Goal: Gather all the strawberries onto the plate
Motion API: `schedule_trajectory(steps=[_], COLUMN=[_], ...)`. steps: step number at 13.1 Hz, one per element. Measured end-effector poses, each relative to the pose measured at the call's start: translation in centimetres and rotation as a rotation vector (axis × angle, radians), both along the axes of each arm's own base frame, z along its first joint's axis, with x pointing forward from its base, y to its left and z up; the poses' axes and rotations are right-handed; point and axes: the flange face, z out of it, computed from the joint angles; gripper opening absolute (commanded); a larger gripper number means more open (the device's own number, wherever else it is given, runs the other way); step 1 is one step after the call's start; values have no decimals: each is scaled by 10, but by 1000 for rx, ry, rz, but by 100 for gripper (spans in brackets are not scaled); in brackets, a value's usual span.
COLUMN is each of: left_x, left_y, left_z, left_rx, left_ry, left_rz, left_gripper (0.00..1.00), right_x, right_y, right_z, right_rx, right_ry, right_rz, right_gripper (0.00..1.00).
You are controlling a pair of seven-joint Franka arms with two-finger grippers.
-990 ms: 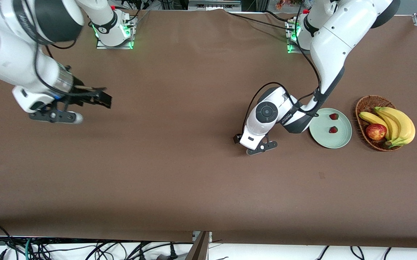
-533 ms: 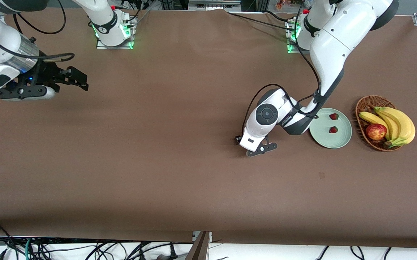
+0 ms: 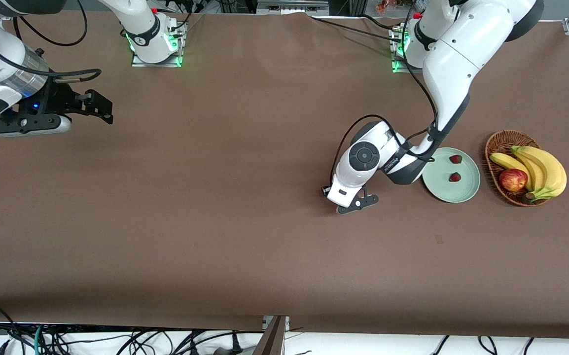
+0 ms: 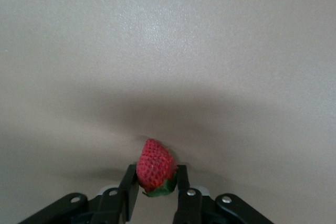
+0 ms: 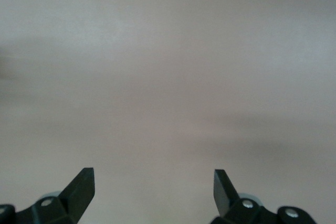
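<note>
Left claw (image 4: 156,184) is down on the tabletop (image 3: 245,222) beside the plate (image 3: 442,193), clamped on a strawberry (image 4: 155,166). Two strawberries (image 3: 455,159) sit on the plate. Right claw (image 5: 154,184) waits wide open over its end.

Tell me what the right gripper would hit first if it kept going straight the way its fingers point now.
Probably just the bare table. The right gripper has its fingers wide open with nothing between them, and the right wrist view shows only plain tabletop ahead. How far off that surface lies is hard to judge.
</note>
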Motion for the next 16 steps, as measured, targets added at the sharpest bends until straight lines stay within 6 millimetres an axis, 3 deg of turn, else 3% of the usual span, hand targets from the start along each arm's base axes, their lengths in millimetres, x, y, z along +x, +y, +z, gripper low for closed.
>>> schedule_trajectory(steps=[2, 4, 6, 8, 10, 13, 16], left_x=[9, 26, 41, 50, 48, 26, -2], left_y=[8, 28, 76, 139, 202, 286, 344], left_z=[14, 52, 100, 132, 136, 119, 88], left_rx=[20, -19, -37, -37, -28, -17, -5], left_ry=[23, 76, 119, 143, 165, 215, 163], left_rz=[15, -9, -74, -156, -245, -386, -461], left_gripper=[5, 5, 5, 5, 5, 5, 6], right_x=[2, 4, 6, 11, 16, 18, 18], right_y=[-2, -4, -9, -17, -21, -22, -22], right_z=[7, 13, 16, 16, 13, 11, 11], right_rx=[-3, -10, -16, -16, -16, -17, -17], right_ry=[-18, -31, -39, -42, -40, -38, -38], right_rz=[-1, -2, -9, -25, -33, -35, -36], right_gripper=[100, 100, 100, 100, 100, 100, 100])
